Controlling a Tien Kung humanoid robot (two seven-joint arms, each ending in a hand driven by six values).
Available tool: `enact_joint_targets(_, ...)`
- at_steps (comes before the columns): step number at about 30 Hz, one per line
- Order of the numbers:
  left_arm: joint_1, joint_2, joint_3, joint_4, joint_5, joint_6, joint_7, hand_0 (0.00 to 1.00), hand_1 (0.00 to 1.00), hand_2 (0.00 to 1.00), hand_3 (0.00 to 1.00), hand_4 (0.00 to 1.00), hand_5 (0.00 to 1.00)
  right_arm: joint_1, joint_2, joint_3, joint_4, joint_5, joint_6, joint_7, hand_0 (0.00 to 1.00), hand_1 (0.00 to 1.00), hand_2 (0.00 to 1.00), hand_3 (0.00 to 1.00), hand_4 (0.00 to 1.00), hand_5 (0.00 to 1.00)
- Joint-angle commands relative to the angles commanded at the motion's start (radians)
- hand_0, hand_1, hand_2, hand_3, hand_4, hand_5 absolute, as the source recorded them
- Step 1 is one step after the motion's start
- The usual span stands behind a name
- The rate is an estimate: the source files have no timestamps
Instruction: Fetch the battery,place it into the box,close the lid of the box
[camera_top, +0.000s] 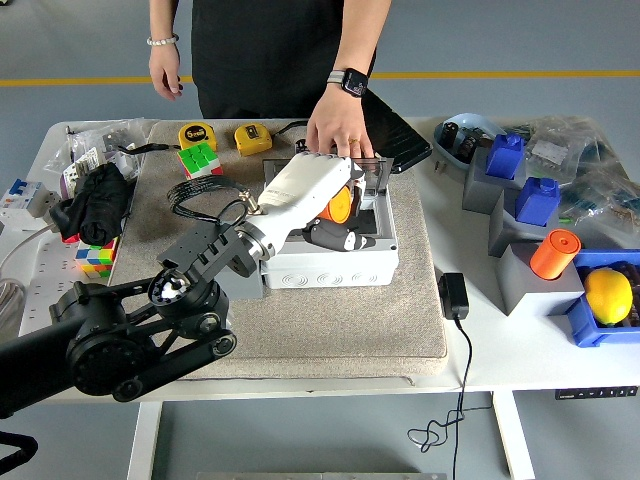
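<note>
Now the left hand (335, 215) grips the orange battery (340, 205) over the open box (330, 262); dropping it and closing the lid (372, 172) remain.

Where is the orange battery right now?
In the head view, the orange battery is held in the robot's left hand over the open grey box, mid-table, just below the person's hand on the lid.

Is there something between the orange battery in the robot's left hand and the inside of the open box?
Nothing visible blocks it. The left hand holds the orange battery already over the grey box, whose lid a person's hand holds open at the far side.
</note>
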Motion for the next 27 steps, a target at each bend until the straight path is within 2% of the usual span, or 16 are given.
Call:
enact_joint_targets(4, -0.027, -0.032, 0.044, 0.043, 0.004, -0.01, 0.025, 0.011, 0.006, 0.099, 0.226, 0.998, 0.518, 0.003, 0.0, -0.006, 0.001, -0.001, 0.0, -0.001, 0.589, 0.58, 0.552, 0.537, 0.907, 0.461)
enact_joint_targets(5, -0.032, -0.038, 0.054, 0.052, 0.004, -0.011, 0.029, 0.029, 0.021, 0.113, 0.246, 0.998, 0.579, 0.003, -0.001, -0.006, 0.001, -0.001, 0.0, -0.001, 0.589, 0.58, 0.551, 0.536, 0.907, 0.46)
enact_joint_targets(10, -0.057, -0.086, 0.103, 0.122, -0.009, -0.02, 0.061, 0.029, 0.021, 0.113, 0.246, 0.998, 0.579, 0.002, -0.002, -0.009, 0.003, -0.001, 0.0, 0.0, 0.589, 0.58, 0.551, 0.536, 0.907, 0.46)
enact_joint_targets(14, -0.069, -0.124, 0.115, 0.183, -0.016, -0.015, 0.079, 0.038, 0.033, 0.121, 0.254, 0.998, 0.601, 0.0, -0.003, -0.012, 0.003, 0.002, -0.002, 0.002, 0.588, 0.579, 0.552, 0.536, 0.907, 0.46)
enact_joint_targets(21, -0.092, -0.173, 0.114, 0.285, -0.061, 0.038, 0.047, 0.042, 0.039, 0.122, 0.263, 0.998, 0.62, 0.002, -0.005, -0.015, 0.005, -0.003, -0.006, 0.004, 0.589, 0.579, 0.551, 0.536, 0.905, 0.46)
enact_joint_targets(22, -0.093, -0.177, 0.114, 0.295, -0.069, 0.045, 0.042, 0.042, 0.039, 0.122, 0.263, 0.998, 0.62, 0.002, -0.005, -0.014, 0.005, -0.004, -0.006, 0.004, 0.589, 0.579, 0.551, 0.536, 0.905, 0.46)
enact_joint_targets(23, -0.094, -0.18, 0.114, 0.306, -0.074, 0.049, 0.039, 0.082, 0.078, 0.142, 0.295, 0.998, 0.621, 0.002, -0.005, -0.014, 0.005, -0.004, -0.006, 0.004, 0.587, 0.579, 0.551, 0.536, 0.905, 0.459)
enact_joint_targets(27, -0.093, -0.187, 0.117, 0.335, -0.109, 0.076, 0.011, 0.082, 0.078, 0.142, 0.295, 0.998, 0.621, 0.004, -0.005, -0.01, 0.007, -0.005, -0.008, 0.005, 0.587, 0.579, 0.551, 0.536, 0.905, 0.459)
